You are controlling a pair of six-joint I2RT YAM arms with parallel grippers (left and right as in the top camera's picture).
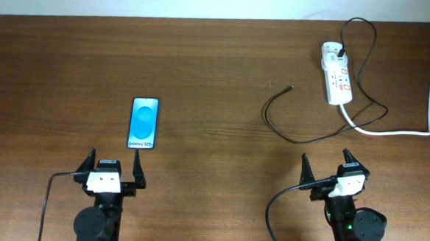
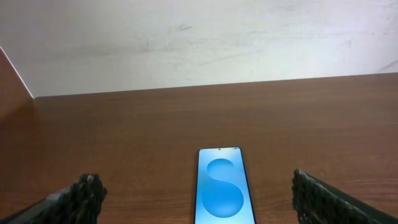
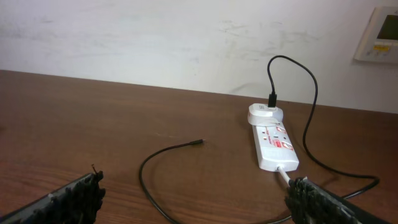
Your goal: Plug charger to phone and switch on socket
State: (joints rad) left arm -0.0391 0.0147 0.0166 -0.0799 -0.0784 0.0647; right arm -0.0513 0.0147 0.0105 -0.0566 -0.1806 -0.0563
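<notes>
Both jaws spread, empty; charger [image 1: 268,114] first.
Its plug tip [image 3: 199,142] lies ahead-left of our right jaws, the phone [image 2: 224,186] just ahead of the left jaws; we should pinch right behind the tip.

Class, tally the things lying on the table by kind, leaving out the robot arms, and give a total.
Phone: 1
Socket: 1
Cables: 2, the black charger and the white cord
Total: 4
</notes>
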